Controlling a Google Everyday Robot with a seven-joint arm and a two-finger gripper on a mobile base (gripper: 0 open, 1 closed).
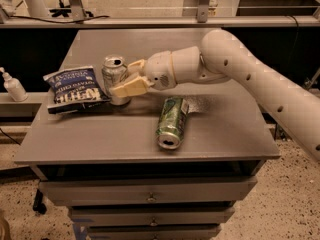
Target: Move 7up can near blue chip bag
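Camera view: gripper [123,77] left of table [100,139] centre, fingers clamped around upright 7up can [112,70]; can stands just beside blue chip bag [75,86]; probably release step; open gently, back out level, avoid tipping can or nudging lying green can [171,121].

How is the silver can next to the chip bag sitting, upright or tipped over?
Upright: the silver can stands on its base, opened top facing up. The pincer is closed around it.

The hand [123,77] around the 7up can [109,74] hides part of it; the arm [250,74] runs off the edge.
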